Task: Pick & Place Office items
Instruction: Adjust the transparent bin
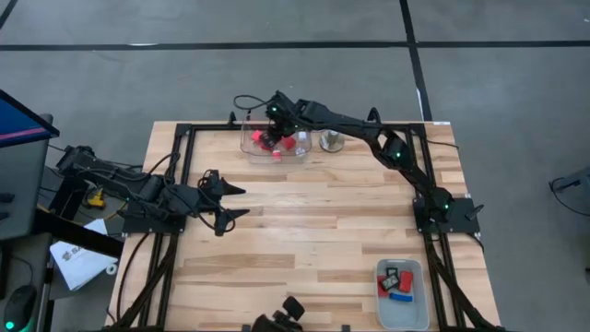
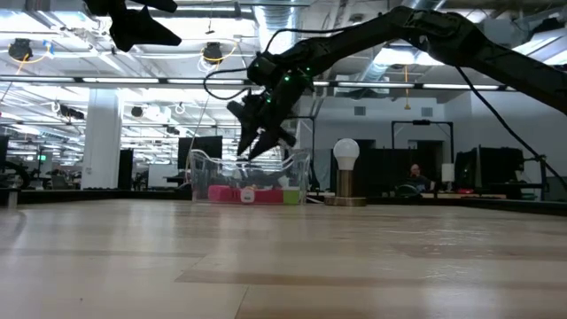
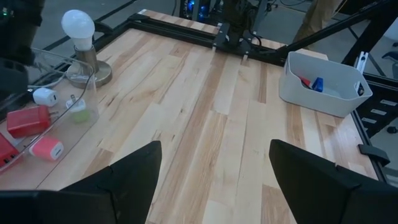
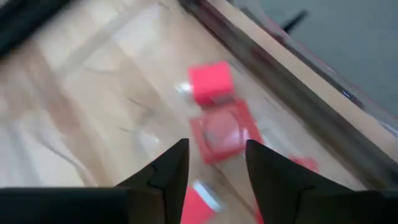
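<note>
High view first: the wooden bench [image 1: 304, 221] spreads under both my arms, and at its far edge stands the clear plastic bin [image 1: 251, 148] with the red and pink office items [image 1: 277, 143] inside. My right arm reaches all the way across to it, so my right claw [image 1: 270, 124] hangs just over the bin; my left claw [image 1: 235, 203] waits spread wide over the middle of the bench, well apart from it. Near the front right corner sits the grey tray [image 1: 402, 314], a few pieces already in it. Through the right wrist camera, my right claw [image 4: 216, 163] is parted narrowly and empty, and a flat red square block [image 4: 219, 132] lies straight ahead between the finger lines, a pink block [image 4: 210, 79] touching its far side. I judge a straight descent suffices.
</note>
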Robot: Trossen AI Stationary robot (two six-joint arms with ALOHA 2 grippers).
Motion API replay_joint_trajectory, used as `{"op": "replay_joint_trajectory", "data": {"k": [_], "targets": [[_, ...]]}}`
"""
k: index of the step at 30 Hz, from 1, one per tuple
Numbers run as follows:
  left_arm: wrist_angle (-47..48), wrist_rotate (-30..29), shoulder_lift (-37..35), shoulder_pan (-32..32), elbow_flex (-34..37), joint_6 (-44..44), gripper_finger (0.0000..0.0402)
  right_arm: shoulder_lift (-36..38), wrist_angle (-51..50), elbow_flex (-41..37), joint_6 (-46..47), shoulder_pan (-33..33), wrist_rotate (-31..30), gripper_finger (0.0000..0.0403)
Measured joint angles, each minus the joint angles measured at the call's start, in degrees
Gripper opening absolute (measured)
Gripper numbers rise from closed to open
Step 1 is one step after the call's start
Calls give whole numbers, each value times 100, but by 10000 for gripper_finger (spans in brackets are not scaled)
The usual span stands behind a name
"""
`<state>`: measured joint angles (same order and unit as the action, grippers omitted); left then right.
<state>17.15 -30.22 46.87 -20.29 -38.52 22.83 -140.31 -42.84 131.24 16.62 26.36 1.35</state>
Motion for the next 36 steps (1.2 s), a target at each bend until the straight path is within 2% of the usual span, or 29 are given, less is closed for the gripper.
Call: {"op": "replay_joint_trajectory", "data": {"k": [5, 11, 13, 21, 26, 31, 36], "targets": [[-13, -2, 0, 0, 0, -2, 296, 0, 406, 0, 31, -54, 37, 113], [-20, -22, 0, 0, 0, -112, 296, 0, 561, 0, -54, -45, 203, 25], [-20, -24, 0, 0, 0, -114, 296, 0, 655, 0, -98, -43, 205, 7], [-20, -23, 0, 0, 0, -114, 296, 0, 572, -41, 20, 134, 198, 2], [29, -22, 0, 0, 0, -114, 296, 87, 275, -57, -358, -4, 70, 1], [105, -20, 0, 0, 0, -57, 296, 541, -533, -35, -610, -301, -513, 0], [204, 0, -2, 0, 0, 161, 296, 864, -2035, -58, -806, -646, -1769, 0]]}}
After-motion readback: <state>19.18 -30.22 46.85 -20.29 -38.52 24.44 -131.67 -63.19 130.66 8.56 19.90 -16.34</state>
